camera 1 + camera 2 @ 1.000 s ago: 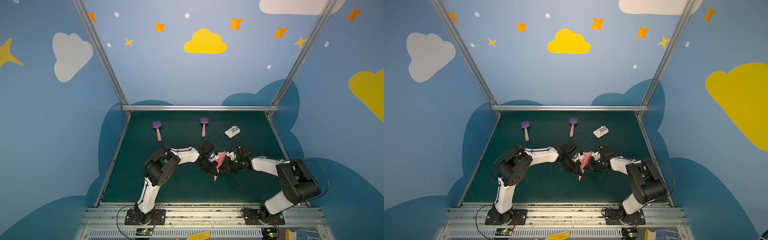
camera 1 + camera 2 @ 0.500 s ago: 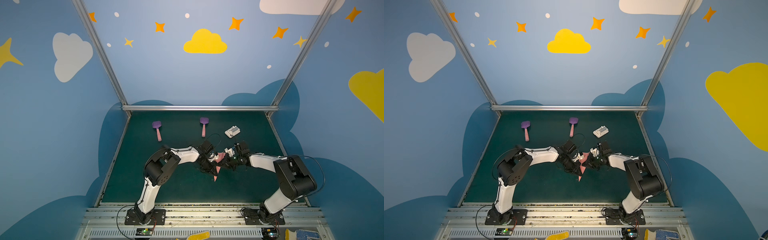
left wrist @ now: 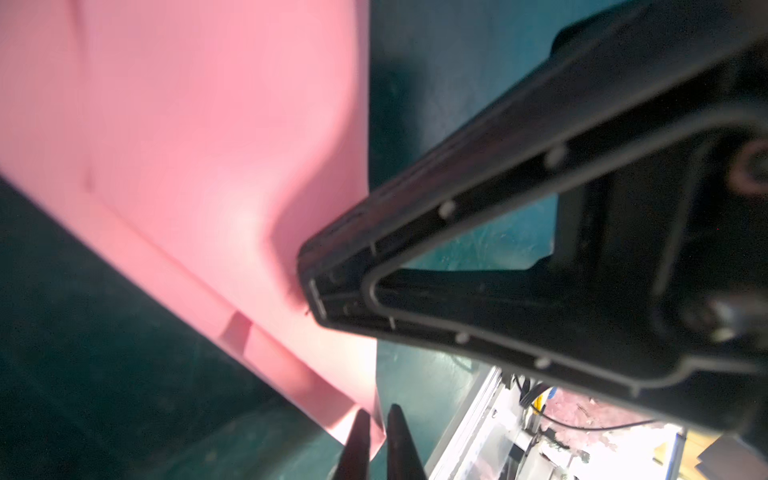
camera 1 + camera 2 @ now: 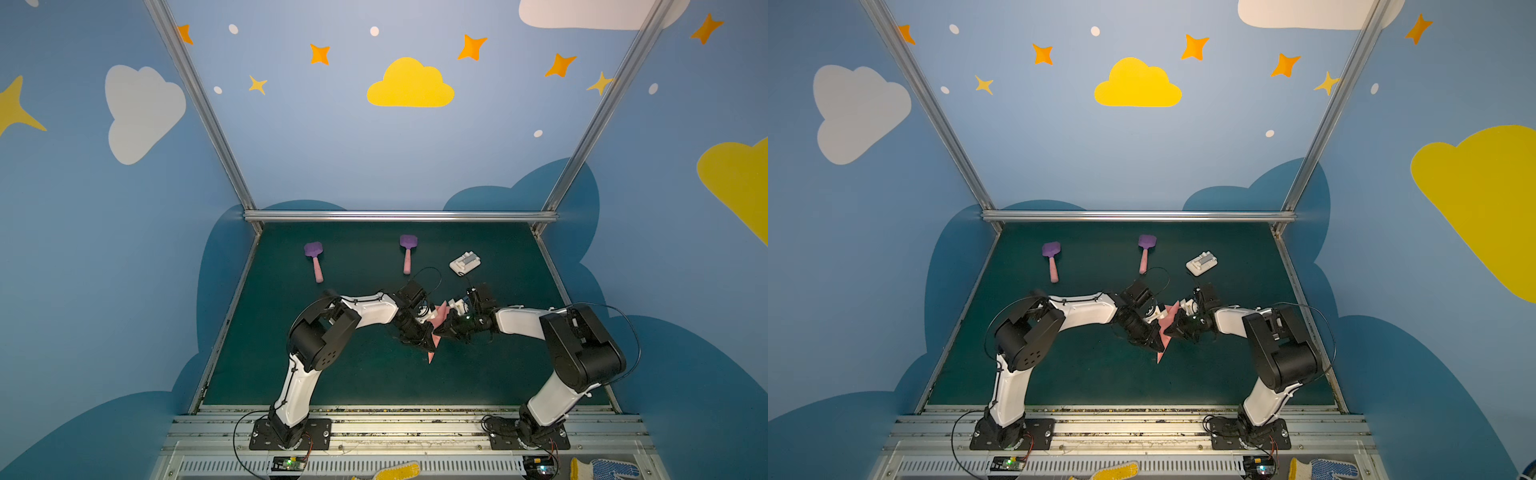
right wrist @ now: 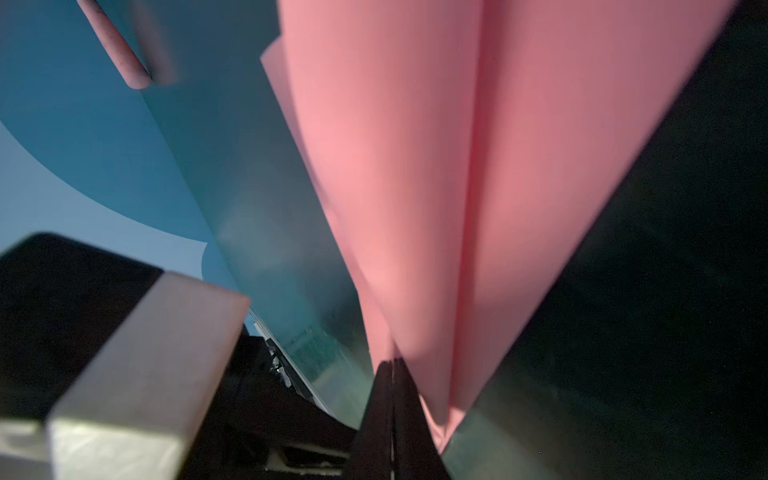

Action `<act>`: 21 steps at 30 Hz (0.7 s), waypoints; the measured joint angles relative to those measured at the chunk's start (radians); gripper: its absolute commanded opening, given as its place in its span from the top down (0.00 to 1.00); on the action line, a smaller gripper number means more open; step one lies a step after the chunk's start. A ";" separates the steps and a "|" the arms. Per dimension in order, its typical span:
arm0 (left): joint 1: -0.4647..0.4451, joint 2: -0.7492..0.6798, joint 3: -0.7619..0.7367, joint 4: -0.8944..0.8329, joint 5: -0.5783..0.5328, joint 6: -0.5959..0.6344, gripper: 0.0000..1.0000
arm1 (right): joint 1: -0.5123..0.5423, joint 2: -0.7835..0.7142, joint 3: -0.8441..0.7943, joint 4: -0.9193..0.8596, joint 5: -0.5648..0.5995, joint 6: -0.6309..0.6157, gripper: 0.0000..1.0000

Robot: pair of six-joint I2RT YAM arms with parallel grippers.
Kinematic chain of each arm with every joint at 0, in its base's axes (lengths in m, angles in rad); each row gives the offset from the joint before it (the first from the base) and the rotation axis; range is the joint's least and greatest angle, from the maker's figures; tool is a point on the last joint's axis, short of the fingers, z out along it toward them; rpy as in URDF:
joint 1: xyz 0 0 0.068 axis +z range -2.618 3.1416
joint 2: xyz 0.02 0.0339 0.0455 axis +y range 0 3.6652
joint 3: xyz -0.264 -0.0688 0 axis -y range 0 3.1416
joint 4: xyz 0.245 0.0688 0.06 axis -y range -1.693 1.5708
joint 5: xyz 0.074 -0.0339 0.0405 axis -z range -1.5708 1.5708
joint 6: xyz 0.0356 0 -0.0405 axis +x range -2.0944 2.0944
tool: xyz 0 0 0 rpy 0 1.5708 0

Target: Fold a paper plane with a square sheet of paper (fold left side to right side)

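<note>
Checking the middle of the green mat [image 4: 357,378], we see both arms reaching in toward each other, with the paper plane [image 4: 437,320] sandwiched between the two wrists in both top views. It's a pink folded dart standing more or less on edge. The nose points toward the near edge of the mat and the wide tail end is up by the white gripper housings. We honestly can't tell whether the nose touches the mat or just hangs over it.

For the right gripper [image 5: 392,365], its own wrist view shows the two black fingers pressed flat together. The pink folds fan out right from the tips, so it's clamped on the plane. From the left wrist camera we get the same gripper from the side, its black tip digging into the paper with a soft dent around it.

The left gripper [image 3: 377,409] has its fingers a sliver apart, and a corner of the paper sits in that gap. The gap looks wider than the paper is thick, so we'd call those jaws parted, not pinching.

Further back on the mat, well apart from the action, are two purple spatulas [image 4: 316,264] [image 4: 407,255] with pink handles. A small white block [image 4: 464,263] sits behind the right wrist.
</note>
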State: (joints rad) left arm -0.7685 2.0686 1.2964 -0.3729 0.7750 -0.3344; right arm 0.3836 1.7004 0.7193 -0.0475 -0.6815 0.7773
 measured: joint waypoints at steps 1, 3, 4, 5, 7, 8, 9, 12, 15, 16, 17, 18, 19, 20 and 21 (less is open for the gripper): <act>0.001 0.000 -0.001 0.000 -0.002 0.000 0.71 | 0.000 0.003 -0.001 0.003 0.001 0.000 1.00; 0.005 -0.004 -0.005 0.004 -0.006 -0.003 0.65 | 0.000 0.007 -0.005 0.010 0.005 0.000 1.00; 0.007 -0.010 -0.013 0.010 -0.009 -0.005 0.61 | 0.000 0.008 -0.007 0.014 0.005 0.000 1.00; 0.008 -0.019 -0.025 0.018 -0.010 -0.011 0.57 | 0.000 0.008 -0.008 0.017 0.005 0.000 1.00; 0.009 -0.051 -0.054 0.034 -0.026 -0.023 0.52 | -0.001 0.008 -0.013 0.026 0.005 0.001 1.00; 0.010 -0.069 -0.073 0.043 -0.036 -0.029 0.49 | -0.001 0.008 -0.014 0.029 0.004 0.001 1.00; 0.010 -0.089 -0.091 0.052 -0.049 -0.040 0.47 | -0.002 0.008 -0.017 0.034 0.003 0.002 1.00; 0.009 -0.136 -0.131 0.071 -0.099 -0.060 0.44 | -0.002 0.008 -0.021 0.044 0.003 0.004 1.00; -0.001 -0.156 -0.141 0.070 -0.163 -0.064 0.41 | -0.002 0.008 -0.024 0.050 0.003 0.005 1.00; -0.005 -0.156 -0.141 0.070 -0.181 -0.064 0.41 | -0.002 0.008 -0.025 0.052 0.003 0.005 1.00; -0.011 -0.156 -0.140 0.068 -0.205 -0.063 0.41 | -0.003 0.008 -0.029 0.059 0.003 0.005 1.00; -0.019 -0.156 -0.138 0.063 -0.227 -0.062 0.40 | -0.003 0.008 -0.036 0.069 0.003 0.006 1.00; -0.029 -0.156 -0.130 0.053 -0.249 -0.058 0.40 | -0.005 0.008 -0.040 0.077 0.000 0.007 1.00; -0.042 -0.155 -0.119 0.045 -0.272 -0.055 0.40 | -0.006 0.008 -0.045 0.087 -0.002 0.008 1.00; -0.056 -0.155 -0.110 0.036 -0.296 -0.049 0.40 | -0.006 0.008 -0.049 0.095 -0.004 0.008 1.00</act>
State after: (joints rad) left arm -0.8246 1.9133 1.1866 -0.3370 0.4793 -0.3836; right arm 0.3771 1.7088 0.6704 0.0475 -0.6853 0.7856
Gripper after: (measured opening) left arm 0.600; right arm 0.047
